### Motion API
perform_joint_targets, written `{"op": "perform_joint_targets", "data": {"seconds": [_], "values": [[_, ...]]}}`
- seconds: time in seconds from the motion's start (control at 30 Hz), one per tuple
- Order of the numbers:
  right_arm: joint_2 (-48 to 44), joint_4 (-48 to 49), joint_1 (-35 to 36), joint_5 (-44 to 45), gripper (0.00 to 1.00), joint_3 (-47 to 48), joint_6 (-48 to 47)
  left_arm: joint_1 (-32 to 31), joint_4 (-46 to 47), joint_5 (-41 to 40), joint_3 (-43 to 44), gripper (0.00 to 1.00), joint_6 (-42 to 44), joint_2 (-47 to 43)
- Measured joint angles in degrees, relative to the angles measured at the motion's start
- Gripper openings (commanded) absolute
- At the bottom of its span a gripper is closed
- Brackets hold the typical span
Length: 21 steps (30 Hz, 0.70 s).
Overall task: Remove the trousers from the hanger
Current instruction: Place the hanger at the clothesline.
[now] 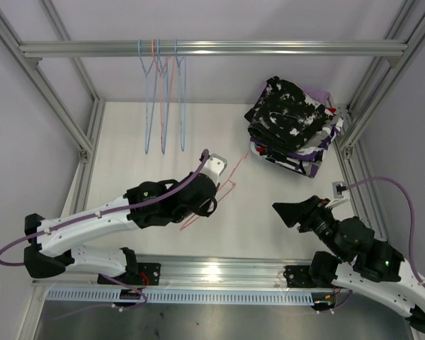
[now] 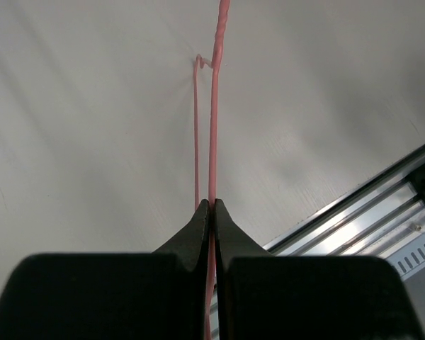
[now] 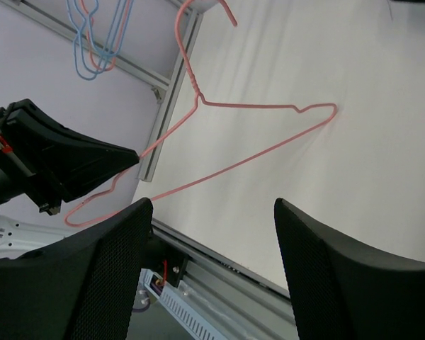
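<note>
Top external view: folded trousers [image 1: 290, 117] sit stacked at the far right of the table [image 1: 127, 156]. The left claw [image 2: 210, 205] pinches a bare pink hanger [image 2: 214, 127]; the right claw [image 3: 212, 212] gapes wide, empty.

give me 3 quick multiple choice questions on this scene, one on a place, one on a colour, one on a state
1. Where does the pile of trousers lie?
A) near right corner
B) near left corner
C) far right corner

2. What colour is the hanger in the left gripper?
A) pink
B) blue
C) green

3. How is the right gripper?
A) shut on the hanger
B) open, holding nothing
C) shut on a cloth

Answers:
1 C: in the top view the pile sits at the far right of the table.
2 A: the left wrist view shows a pink wire pinched between the closed fingers.
3 B: in the right wrist view its fingers stand wide apart with nothing between them.
</note>
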Motion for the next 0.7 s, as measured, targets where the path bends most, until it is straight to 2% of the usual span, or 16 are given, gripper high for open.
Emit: {"op": "perform_joint_targets", "data": {"seconds": [0.17, 0.27, 0.43, 0.7], "values": [[2.1, 7.6, -0.1, -1.9, 0.74, -9.7, 3.2, 0.0, 0.0, 0.1, -1.4, 0.0, 0.0, 0.0], [10.3, 14.7, -1.5, -4.1, 0.74, -14.6, 5.0, 0.0, -0.2, 0.2, -2.0, 0.0, 0.0, 0.0], [24.7, 28.6, -8.5, -10.9, 0.72, -15.7, 7.1, 0.0, -0.3, 0.2, -2.5, 0.0, 0.0, -0.1], [33.4, 47.0, -14.9, -19.1, 0.69, -15.8, 9.7, 0.0, -0.2, 0.2, -3.3, 0.0, 0.0, -0.8]]}}
